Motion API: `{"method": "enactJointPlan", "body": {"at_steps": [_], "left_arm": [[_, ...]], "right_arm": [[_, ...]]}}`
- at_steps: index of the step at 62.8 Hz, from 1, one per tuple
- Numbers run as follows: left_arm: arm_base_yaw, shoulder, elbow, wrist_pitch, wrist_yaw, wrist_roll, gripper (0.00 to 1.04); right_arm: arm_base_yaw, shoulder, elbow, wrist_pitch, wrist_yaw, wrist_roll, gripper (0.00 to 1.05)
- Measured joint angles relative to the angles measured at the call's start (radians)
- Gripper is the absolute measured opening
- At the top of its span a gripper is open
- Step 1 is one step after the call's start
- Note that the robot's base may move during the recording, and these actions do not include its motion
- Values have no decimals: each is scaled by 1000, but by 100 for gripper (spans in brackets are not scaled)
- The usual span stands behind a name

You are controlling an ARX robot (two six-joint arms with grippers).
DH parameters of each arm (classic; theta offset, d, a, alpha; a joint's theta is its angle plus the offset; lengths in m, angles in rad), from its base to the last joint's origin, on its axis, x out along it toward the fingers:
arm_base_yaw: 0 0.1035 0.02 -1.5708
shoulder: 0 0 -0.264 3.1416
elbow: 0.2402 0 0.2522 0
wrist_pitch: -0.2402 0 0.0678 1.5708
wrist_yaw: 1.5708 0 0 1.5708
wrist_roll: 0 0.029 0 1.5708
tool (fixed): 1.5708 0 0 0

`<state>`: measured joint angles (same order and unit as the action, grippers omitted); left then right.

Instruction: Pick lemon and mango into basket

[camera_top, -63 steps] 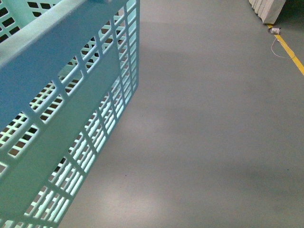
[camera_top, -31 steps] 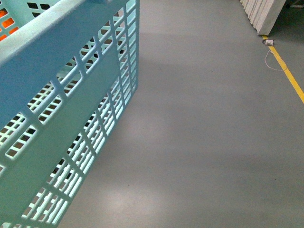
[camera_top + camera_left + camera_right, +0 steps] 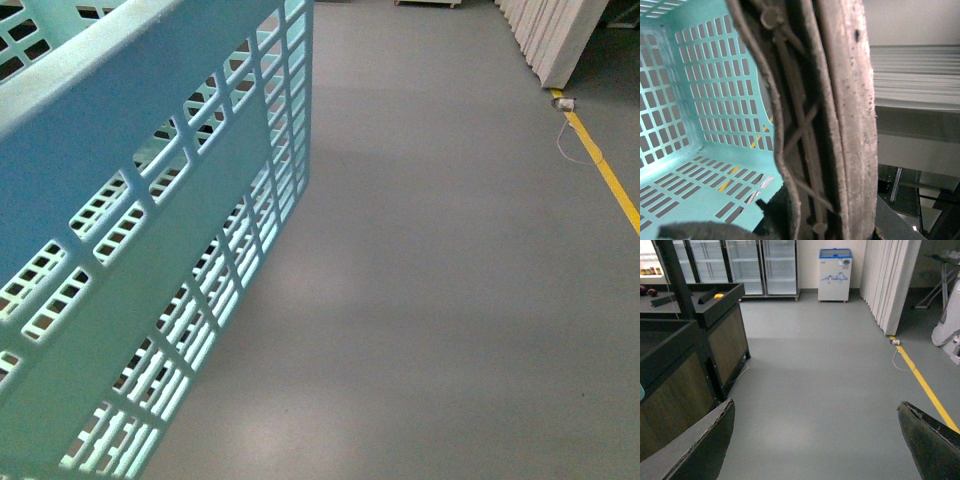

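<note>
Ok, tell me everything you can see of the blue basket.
The basket is light-blue plastic, its walls pierced with rows of rectangular slots around a plain band. In the front view it fills the left side, tilted, grey floor beside it. The left wrist view looks inside: the slotted bottom and walls that show hold no fruit. My own worn brown gripper finger with thin ribs crosses close to that camera.
</note>
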<state>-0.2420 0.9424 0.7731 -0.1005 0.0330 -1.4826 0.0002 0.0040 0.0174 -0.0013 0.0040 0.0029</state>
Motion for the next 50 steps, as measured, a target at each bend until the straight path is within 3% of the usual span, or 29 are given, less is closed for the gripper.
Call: {"method": "enactJointPlan", "body": {"at_steps": [50], "left_arm": [[3,1,0,0,-9,12,14]], "right_arm": [[0,0,0,0,-2,0,96]]}}
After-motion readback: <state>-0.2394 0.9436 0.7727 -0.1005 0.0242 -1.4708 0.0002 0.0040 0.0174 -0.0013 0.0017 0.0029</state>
